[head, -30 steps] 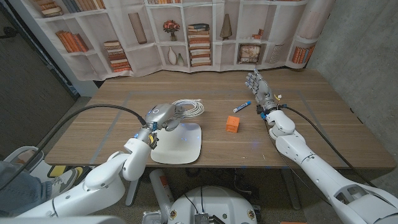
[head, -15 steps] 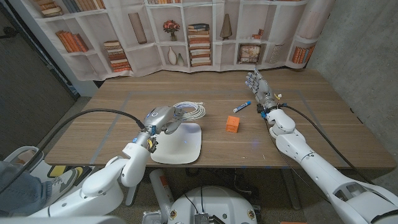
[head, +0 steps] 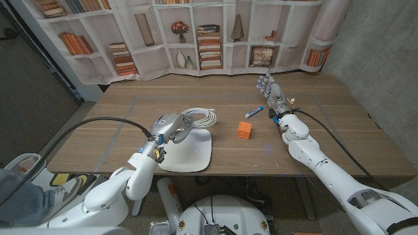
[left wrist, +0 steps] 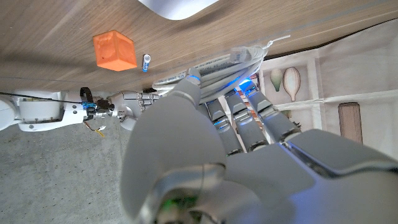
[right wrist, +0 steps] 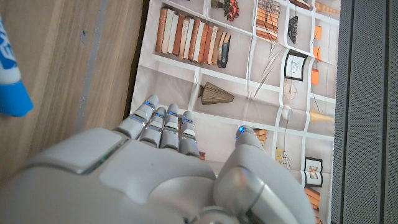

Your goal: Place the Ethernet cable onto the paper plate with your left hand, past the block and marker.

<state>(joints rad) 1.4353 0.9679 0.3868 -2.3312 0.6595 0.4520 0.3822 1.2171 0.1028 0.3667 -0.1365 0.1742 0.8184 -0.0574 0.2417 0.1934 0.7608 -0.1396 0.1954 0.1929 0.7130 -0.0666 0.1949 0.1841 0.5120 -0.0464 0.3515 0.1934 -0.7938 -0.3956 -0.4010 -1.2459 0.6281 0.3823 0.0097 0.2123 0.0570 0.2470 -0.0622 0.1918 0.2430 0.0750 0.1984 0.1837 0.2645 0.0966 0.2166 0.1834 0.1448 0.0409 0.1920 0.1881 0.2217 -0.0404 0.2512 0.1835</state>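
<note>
Left robot hand [head: 171,125] over the far-left corner of the white rounded-square paper plate [head: 196,153], fingers holding the coiled white Ethernet cable [head: 198,115]. Cable is held above the wooden worktop [head: 117,124], just past the plate's far edge, not on the plate. In the left wrist view, fingertips [left wrist: 194,84] are right at the coil [left wrist: 214,62], gripping it. Fingers look partly closed, pinching the coil.

Right of the plate: small orange cube block [head: 244,130], near but apart from plate. Farther & right of that, blue-and-white marker [head: 254,112] lying at an angle on the worktop. Left wrist cam also catches the block [left wrist: 114,51] and a bit of the marker [left wrist: 146,62].

Right robot hand [head: 268,87] at the far right of the worktop, just beyond the marker, fingers extended and side by side, nothing in it. Right wrist view: fingers [right wrist: 163,127] straight, thumb set apart, marker's blue cap [right wrist: 11,84] at the frame edge on the wood.

Bookshelf-print backdrop [head: 209,32] behind the worktop.
</note>
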